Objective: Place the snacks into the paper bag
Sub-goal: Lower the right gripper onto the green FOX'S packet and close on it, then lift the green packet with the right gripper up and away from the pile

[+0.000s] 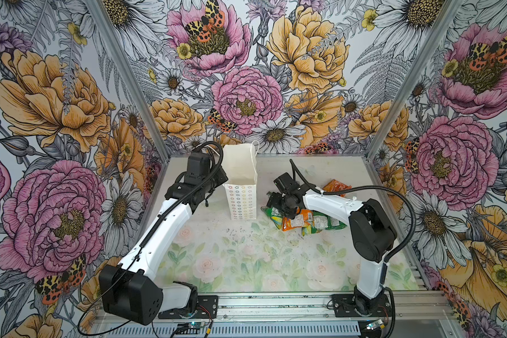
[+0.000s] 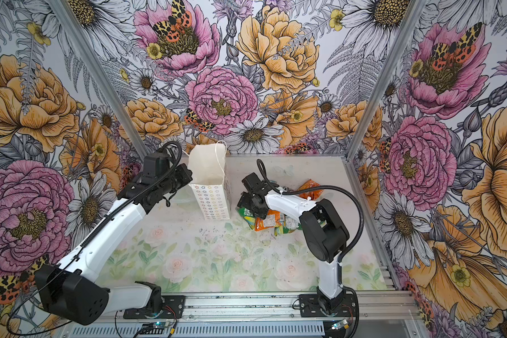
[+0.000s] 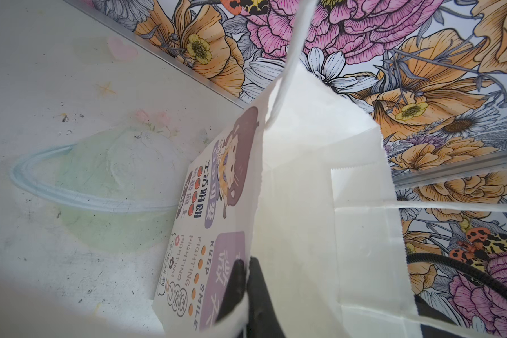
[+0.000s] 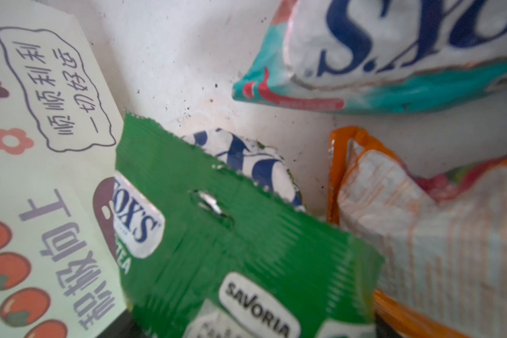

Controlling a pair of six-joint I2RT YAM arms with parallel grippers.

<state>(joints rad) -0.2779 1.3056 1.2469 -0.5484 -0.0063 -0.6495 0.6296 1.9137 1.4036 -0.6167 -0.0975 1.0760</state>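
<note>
The step in hand looks like picking one packet from the snacks (image 1: 303, 224), which lie heaped on the counter (image 1: 246, 263) just to the right of the paper bag (image 1: 242, 202). The right fingers (image 1: 271, 202) are low over the green packet (image 4: 246, 248), which sits just beside the bag and overlaps another packet. They stand apart, though the wrist view shows only wrappers close up.

A good grip would take the green packet's flat sealed edge alone, clear of the orange packet (image 4: 422, 234) next to it. The lift should go straight up before swinging over the bag's mouth.

The left fingers (image 3: 234, 281) are clamped together on the bag's upper wall, holding the mouth open — that pinch ought not to loosen during the drop.

The right arm has its elbow raised, forearm reaching inward and wrist bent down. The left arm stretches forward to the bag's rim.
</note>
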